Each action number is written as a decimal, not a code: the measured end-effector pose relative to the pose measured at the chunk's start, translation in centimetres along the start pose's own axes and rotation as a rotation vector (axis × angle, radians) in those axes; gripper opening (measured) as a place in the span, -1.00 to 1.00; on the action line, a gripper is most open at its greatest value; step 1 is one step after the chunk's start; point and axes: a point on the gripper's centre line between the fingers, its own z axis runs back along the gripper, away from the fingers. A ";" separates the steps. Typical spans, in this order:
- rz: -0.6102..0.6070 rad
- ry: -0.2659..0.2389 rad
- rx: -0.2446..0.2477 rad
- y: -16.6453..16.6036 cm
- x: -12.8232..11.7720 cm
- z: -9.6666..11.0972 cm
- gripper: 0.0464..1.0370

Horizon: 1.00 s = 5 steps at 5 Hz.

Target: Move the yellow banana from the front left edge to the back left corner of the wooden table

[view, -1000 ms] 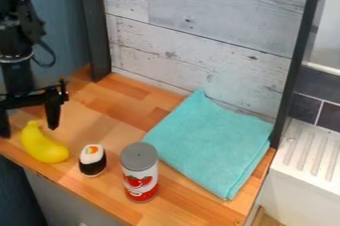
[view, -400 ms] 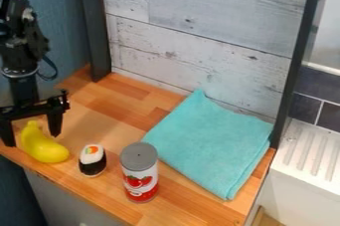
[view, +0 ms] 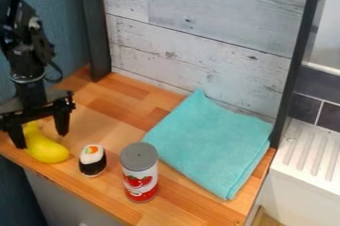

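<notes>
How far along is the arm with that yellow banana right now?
Looks partly done: the gripper is down at the banana, open, seemingly with one of its fingers on either side. In hand: nothing; I can't tell whether they touch it. Left: the grip isn't closed and the banana lies on the wooden counter, near the toy sushi.

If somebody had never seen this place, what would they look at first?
Probably the big blue-green cloth, lying folded on the right side of the wooden counter in the picture. Next might come the black gripper at the left, with its two fingers apart around the top of a curvy yellow toy. The red and white can with a grey lid also stands out, upright near the front edge.
</notes>
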 end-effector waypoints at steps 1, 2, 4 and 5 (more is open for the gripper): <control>0.115 0.002 0.017 0.1 0.0 -0.6 0.75; 0.149 0.020 0.024 0.0 -0.2 -1.5 0.19; 0.031 0.055 -0.018 -1.6 0.9 -0.8 0.11; -0.065 0.025 -0.046 -2.6 2.4 0.4 0.11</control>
